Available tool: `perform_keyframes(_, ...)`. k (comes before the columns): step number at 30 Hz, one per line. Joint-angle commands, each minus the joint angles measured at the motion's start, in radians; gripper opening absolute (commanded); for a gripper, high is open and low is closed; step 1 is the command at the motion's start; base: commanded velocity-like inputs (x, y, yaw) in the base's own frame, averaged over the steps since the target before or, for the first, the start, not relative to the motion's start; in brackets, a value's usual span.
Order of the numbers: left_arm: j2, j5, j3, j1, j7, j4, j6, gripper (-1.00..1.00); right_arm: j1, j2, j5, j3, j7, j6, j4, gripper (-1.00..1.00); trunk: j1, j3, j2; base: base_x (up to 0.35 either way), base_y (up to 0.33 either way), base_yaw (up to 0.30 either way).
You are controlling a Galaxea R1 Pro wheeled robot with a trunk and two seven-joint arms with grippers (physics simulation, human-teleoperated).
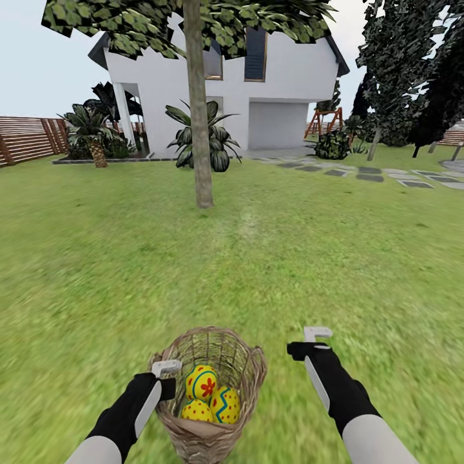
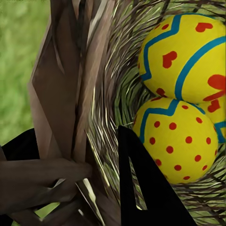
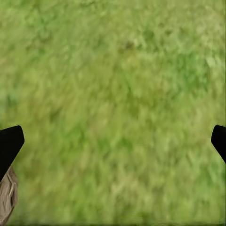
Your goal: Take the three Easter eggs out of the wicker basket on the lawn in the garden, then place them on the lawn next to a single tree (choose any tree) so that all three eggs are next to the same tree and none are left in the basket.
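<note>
Here left pincer (image 1: 169, 374) is clamped on basket (image 1: 248, 361) rim beside eggs (image 1: 201, 383); right pincer (image 1: 310, 341) spread wide over lawn (image 1: 258, 258), arm extended forward.

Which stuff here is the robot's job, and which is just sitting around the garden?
For the job:
- three Easter eggs, all in the wicker basket
- the lawn
- the leaning-trunk tree
- left gripper at the basket rim, right gripper over grass

Just there:
- white house
- brown fence
- stepping stones
- palm
- dark conifers
</note>
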Motion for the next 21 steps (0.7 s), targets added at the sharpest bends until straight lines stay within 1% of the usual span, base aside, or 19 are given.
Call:
perform_keyframes(1,0.001,0.016,-0.001,0.0,0.007,-0.002,0.002,-1.0,0.0,0.0,-0.001,0.0,-0.003,0.004,0.004,1.0,-0.004,0.002,0.007,0.0,0.0,0.0)
perform_keyframes(3,0.003,0.016,0.0,0.0,0.006,-0.001,0.002,-1.0,0.0,-0.003,-0.005,0.0,-0.005,0.002,0.024,1.0,-0.012,0.008,0.021,0.0,0.0,0.0)
perform_keyframes(7,0.005,0.016,0.002,0.0,0.006,0.0,0.002,-1.0,0.0,-0.005,-0.008,0.0,-0.005,0.001,0.029,1.0,-0.027,0.021,0.049,0.0,0.0,0.0)
perform_keyframes(10,0.005,0.016,0.002,0.0,0.006,0.001,0.0,-1.0,0.0,-0.005,-0.004,0.0,-0.005,-0.001,0.069,1.0,-0.038,0.03,0.07,0.0,0.0,0.0)
perform_keyframes(14,0.006,0.016,0.002,0.0,0.006,0.001,-0.008,-1.0,0.0,-0.005,-0.006,0.0,-0.004,-0.002,0.077,1.0,-0.054,0.043,0.098,0.0,0.0,0.0)
perform_keyframes(16,0.006,0.016,0.002,0.0,0.006,0.001,-0.009,-1.0,0.0,-0.005,-0.005,0.0,-0.003,-0.003,0.101,1.0,-0.061,0.049,0.112,0.0,0.0,0.0)
perform_keyframes(17,0.008,0.016,0.002,0.0,0.006,0.008,-0.012,-1.0,0.0,-0.007,-0.004,-0.001,-0.003,-0.015,0.131,1.0,-0.065,0.052,0.119,0.0,0.0,0.0)
perform_keyframes(19,0.012,0.016,0.003,0.0,0.006,0.036,-0.014,-1.0,0.0,-0.009,-0.006,-0.001,-0.003,-0.091,0.202,1.0,-0.073,0.059,0.133,0.0,0.0,0.0)
perform_keyframes(20,0.013,0.016,0.003,0.0,0.006,0.042,-0.02,-1.0,0.0,-0.009,-0.003,-0.001,-0.003,-0.137,0.258,1.0,-0.077,0.062,0.14,0.0,0.0,0.0)
perform_keyframes(21,0.014,0.016,0.003,0.0,0.006,0.054,-0.043,-1.0,0.0,-0.012,-0.001,-0.001,-0.003,-0.167,0.318,1.0,-0.081,0.065,0.147,0.0,0.0,0.0)
